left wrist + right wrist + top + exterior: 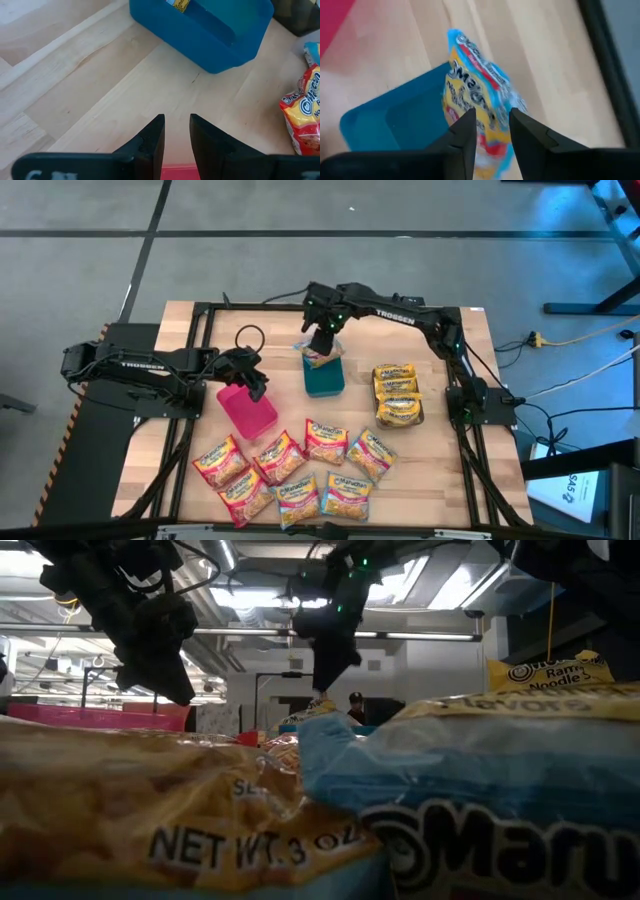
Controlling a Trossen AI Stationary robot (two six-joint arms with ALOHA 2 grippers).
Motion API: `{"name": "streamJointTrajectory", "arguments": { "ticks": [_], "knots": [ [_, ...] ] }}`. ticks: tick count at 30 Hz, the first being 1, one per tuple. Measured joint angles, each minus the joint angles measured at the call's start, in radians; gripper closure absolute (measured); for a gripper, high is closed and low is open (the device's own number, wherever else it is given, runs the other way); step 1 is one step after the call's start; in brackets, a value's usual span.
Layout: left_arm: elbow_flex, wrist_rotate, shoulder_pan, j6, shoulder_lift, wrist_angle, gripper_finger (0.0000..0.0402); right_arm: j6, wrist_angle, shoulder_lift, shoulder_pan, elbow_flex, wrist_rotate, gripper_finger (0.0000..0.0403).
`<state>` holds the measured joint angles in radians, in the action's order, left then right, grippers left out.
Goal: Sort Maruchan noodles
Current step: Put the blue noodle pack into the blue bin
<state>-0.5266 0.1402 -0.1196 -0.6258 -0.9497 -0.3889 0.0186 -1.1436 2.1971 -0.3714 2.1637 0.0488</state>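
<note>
Our right gripper [322, 338] hangs over the teal bin [324, 377], jaws parted around a light-blue packet [477, 102]. Our left gripper [255, 385] waits open above the pink bin [247, 410].

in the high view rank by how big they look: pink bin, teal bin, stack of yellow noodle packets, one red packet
1. pink bin
2. stack of yellow noodle packets, close to the pink bin, so unsure
3. teal bin, a bit smaller
4. red packet, clearly smallest
</note>
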Motion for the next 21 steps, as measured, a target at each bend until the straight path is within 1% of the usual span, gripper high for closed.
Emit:
{"name": "streamJointTrajectory", "arguments": {
  "ticks": [4, 7, 9, 15, 17, 21],
  "knots": [
    [0.0, 0.0, 0.0, -0.001, 0.0, 0.0, 0.0317, -0.045, -0.149, -0.003, 0.0, 0.091, -0.016, 0.0287],
    [0.0, 0.0, 0.0, -0.001, 0.0, 0.0, 0.0317, -0.065, -0.271, -0.003, -0.002, 0.099, -0.046, 0.0293],
    [0.0, 0.0, 0.0, -0.001, 0.0, 0.0, 0.0317, -0.063, -0.299, -0.003, -0.001, 0.082, -0.057, 0.0299],
    [0.0, 0.0, 0.0, -0.001, 0.0, 0.0, 0.0317, -0.075, -0.283, -0.002, 0.007, -0.021, -0.066, 0.0322],
    [0.0, 0.0, 0.0, -0.002, 0.0, 0.0, 0.0317, -0.077, -0.246, -0.002, 0.005, -0.077, -0.074, 0.0329],
    [0.0, 0.0, 0.0, -0.002, 0.0, 0.0, 0.0317, -0.076, -0.173, -0.002, 0.004, -0.142, -0.082, 0.0339]
  ]
}}
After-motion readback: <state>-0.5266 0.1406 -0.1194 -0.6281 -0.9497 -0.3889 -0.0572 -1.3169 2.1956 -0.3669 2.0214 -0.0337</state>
